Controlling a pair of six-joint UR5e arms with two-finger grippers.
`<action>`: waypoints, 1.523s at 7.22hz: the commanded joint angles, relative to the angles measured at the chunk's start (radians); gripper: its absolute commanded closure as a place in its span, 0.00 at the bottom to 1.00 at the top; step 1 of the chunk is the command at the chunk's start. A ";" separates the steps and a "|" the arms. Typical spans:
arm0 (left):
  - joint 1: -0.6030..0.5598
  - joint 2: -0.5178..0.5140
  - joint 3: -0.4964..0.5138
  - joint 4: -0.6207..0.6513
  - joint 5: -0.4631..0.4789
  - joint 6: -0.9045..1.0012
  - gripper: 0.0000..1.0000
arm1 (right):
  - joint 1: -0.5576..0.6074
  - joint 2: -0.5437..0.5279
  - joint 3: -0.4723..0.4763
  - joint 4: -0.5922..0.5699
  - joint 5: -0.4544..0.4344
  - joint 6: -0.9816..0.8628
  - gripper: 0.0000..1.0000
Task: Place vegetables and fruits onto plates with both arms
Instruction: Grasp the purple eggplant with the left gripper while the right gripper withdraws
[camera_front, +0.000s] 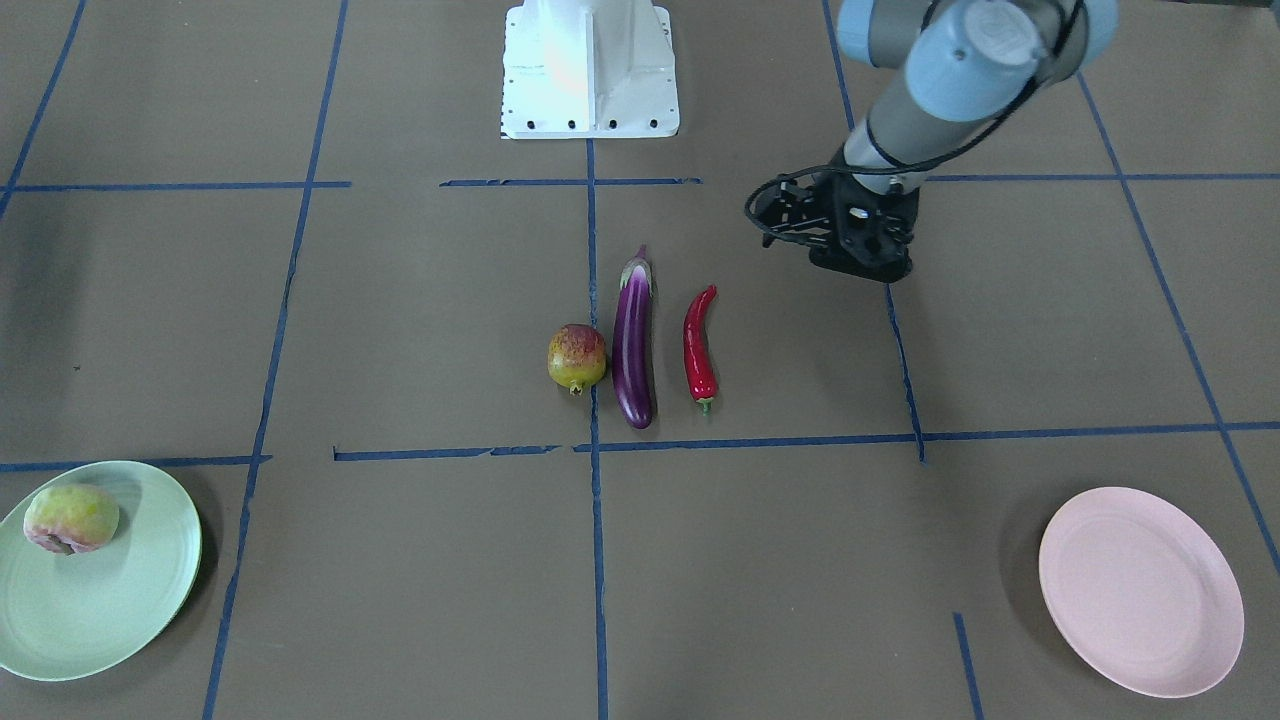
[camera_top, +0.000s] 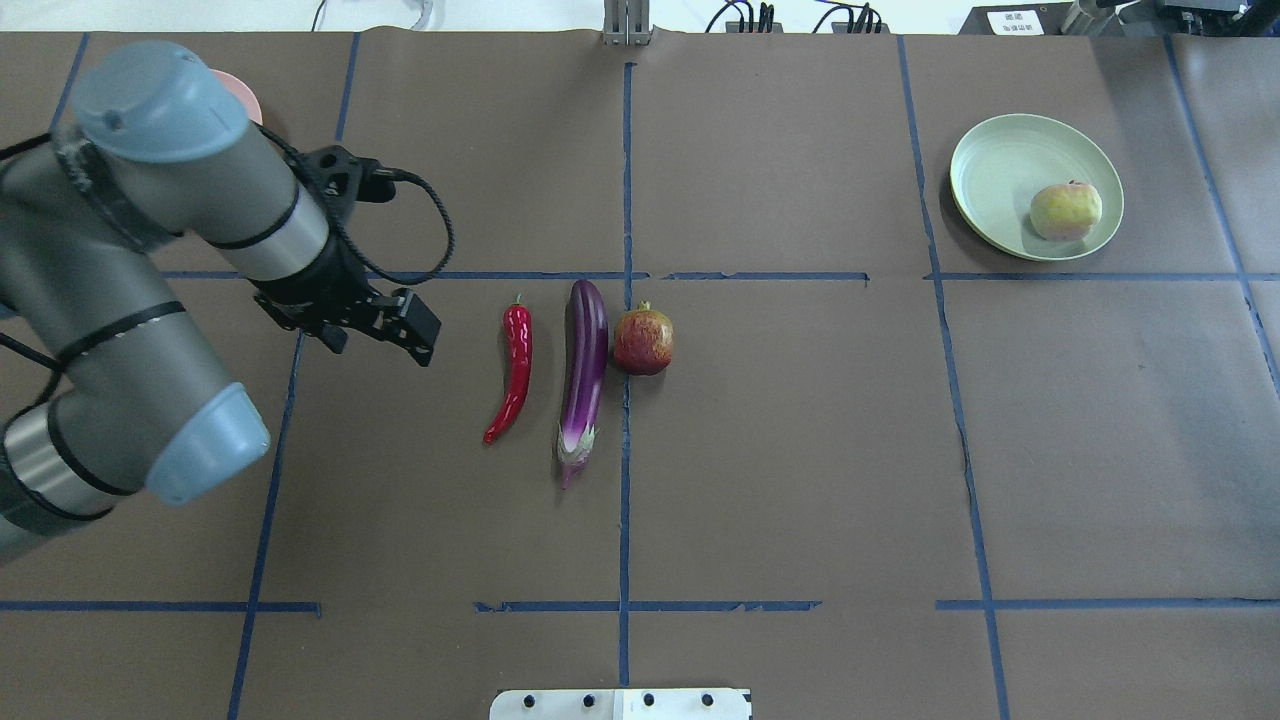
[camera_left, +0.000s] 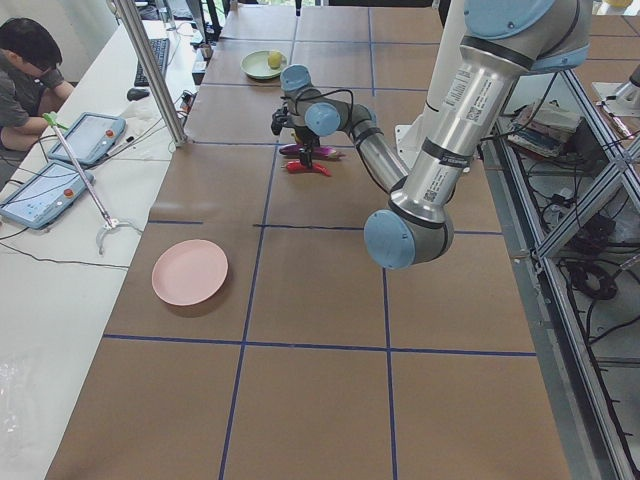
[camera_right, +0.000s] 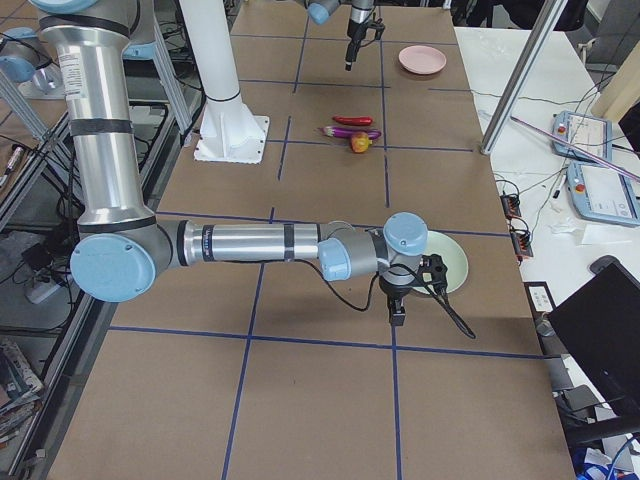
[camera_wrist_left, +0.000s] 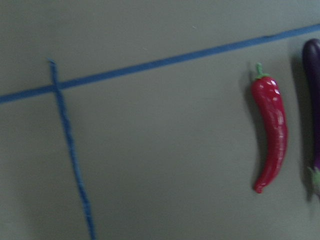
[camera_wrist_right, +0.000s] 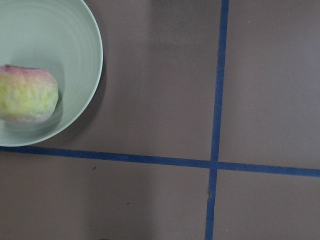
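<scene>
**Eggplant (camera_front: 633, 345), chili (camera_front: 698, 345) and pomegranate-looking fruit (camera_front: 576, 357) mid-table, green fruit (camera_front: 71, 517) plated**

The left arm (camera_top: 130, 300) fills the overhead view's left side and covers most of the pink plate (camera_front: 1140, 590) there, so only a sliver peeks past its joint cap. The left gripper (camera_front: 862, 262) hangs near the chili, apart from it. It's a black tangle, but the jaws are apart.

The right arm (camera_right: 250, 243) only shows in the right side camera and at the very top edge of the left one. The right gripper (camera_right: 397, 316) hangs beside the mint plate (camera_front: 110, 610) with its jaws apart too.

The mint plate is cut off by the front view's edge and again in the right wrist view. The green fruit sits on it near the rim.

The eggplant lies between the chili and the pomegranate-looking fruit, snug against the fruit. Touching or not, can't say. The left wrist view is blurry and crops the eggplant to a dark strip.
</scene>
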 joint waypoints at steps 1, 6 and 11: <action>0.144 -0.129 0.179 -0.141 0.155 -0.204 0.00 | -0.005 -0.004 0.006 0.003 0.001 0.002 0.00; 0.246 -0.223 0.389 -0.345 0.258 -0.362 0.46 | -0.005 -0.004 0.005 0.004 0.011 0.001 0.00; 0.117 -0.141 0.106 -0.129 0.306 -0.373 0.95 | -0.005 -0.004 0.002 0.004 0.011 -0.001 0.00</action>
